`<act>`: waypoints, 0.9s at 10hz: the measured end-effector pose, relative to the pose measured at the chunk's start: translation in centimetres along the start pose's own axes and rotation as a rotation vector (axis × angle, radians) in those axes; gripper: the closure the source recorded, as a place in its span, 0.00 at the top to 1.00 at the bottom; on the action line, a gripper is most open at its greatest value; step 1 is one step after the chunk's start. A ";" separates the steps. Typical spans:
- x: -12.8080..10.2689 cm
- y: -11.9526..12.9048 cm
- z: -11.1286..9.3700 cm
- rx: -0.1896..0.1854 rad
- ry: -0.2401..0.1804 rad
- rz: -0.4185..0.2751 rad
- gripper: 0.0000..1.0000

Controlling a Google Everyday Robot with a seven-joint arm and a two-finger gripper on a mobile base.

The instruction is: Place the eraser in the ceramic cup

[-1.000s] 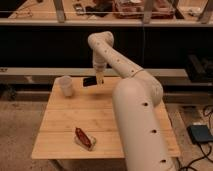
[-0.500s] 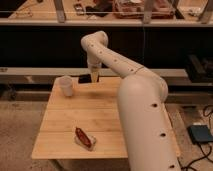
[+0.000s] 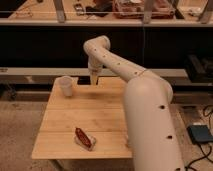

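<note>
Hand (image 3: 93, 78), grip impossible to tell, hangs over the wooden table (image 3: 100, 117) near the ceramic cup (image 3: 65, 85).

Gripper: we locate the gripper (image 3: 93, 78) at the arm's end, pointing down over the table's far edge, near the ceramic cup on its right and not touching it.
Ceramic cup: we find the ceramic cup (image 3: 65, 85) upright at the table's far left corner.
Arm: we see the white arm (image 3: 146, 102) rise at the near right, arch over the back and descend.
Table: we note a light wooden table (image 3: 102, 116).
Packet: we see a red-brown and white packet (image 3: 85, 138) near the front edge, well apart from the cup.
</note>
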 end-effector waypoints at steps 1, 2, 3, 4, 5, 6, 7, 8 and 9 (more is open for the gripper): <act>0.0 -0.3 0.1 0.006 -0.021 0.009 0.00; -0.1 -0.7 0.2 0.012 -0.051 0.009 0.00; -0.1 -1.0 0.3 0.014 -0.066 0.008 0.00; 0.0 -1.3 0.4 0.014 -0.078 0.006 0.00; 0.2 -1.9 0.6 0.014 -0.094 -0.001 0.00; -0.2 -2.4 0.8 0.010 -0.114 -0.012 0.00; -0.6 -2.7 1.1 0.005 -0.129 -0.020 0.00; -1.3 -3.1 1.5 -0.001 -0.156 -0.029 0.00; -2.0 -3.7 1.9 -0.008 -0.186 -0.040 0.00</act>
